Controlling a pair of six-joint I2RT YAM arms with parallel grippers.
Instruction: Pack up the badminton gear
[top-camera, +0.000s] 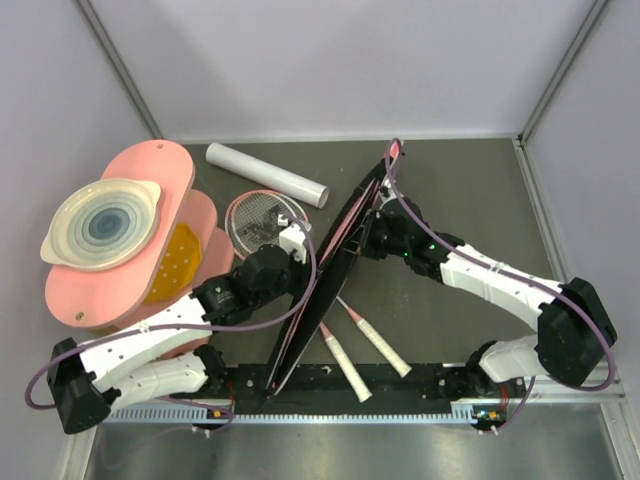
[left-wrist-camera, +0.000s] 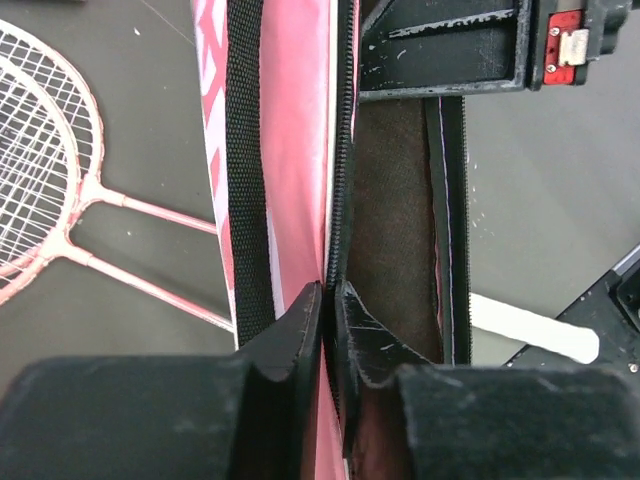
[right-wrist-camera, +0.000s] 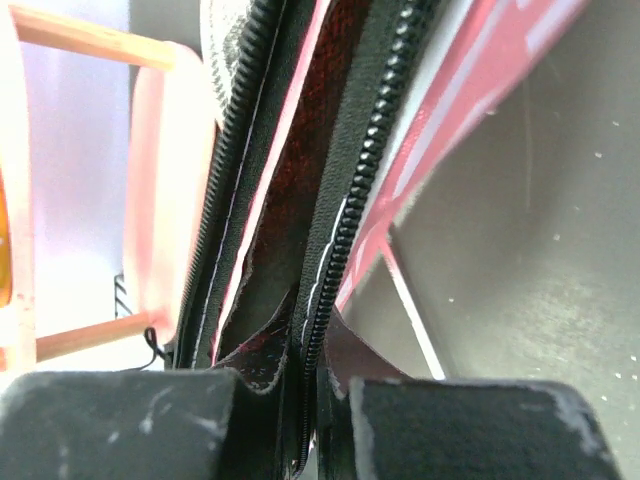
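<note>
The pink racket-shaped bag (top-camera: 312, 300) stands on edge across the table's middle, its black lining and open zipper (right-wrist-camera: 375, 150) facing up. My left gripper (top-camera: 306, 246) is just opening at one zipper edge (left-wrist-camera: 331, 300). My right gripper (top-camera: 363, 236) is shut on the opposite zipper edge (right-wrist-camera: 312, 335). Two pink-framed rackets lie flat under the bag, heads (top-camera: 258, 218) (left-wrist-camera: 40, 170) to its left and white handles (top-camera: 348, 365) to its right. The long white tube (top-camera: 267, 173) lies at the back.
Pink rounded boards (top-camera: 120, 250) carrying a white ringed dish (top-camera: 100, 222) stand stacked at the left, close to my left arm. A grey wall borders the back and a metal rail (top-camera: 530, 190) the right side.
</note>
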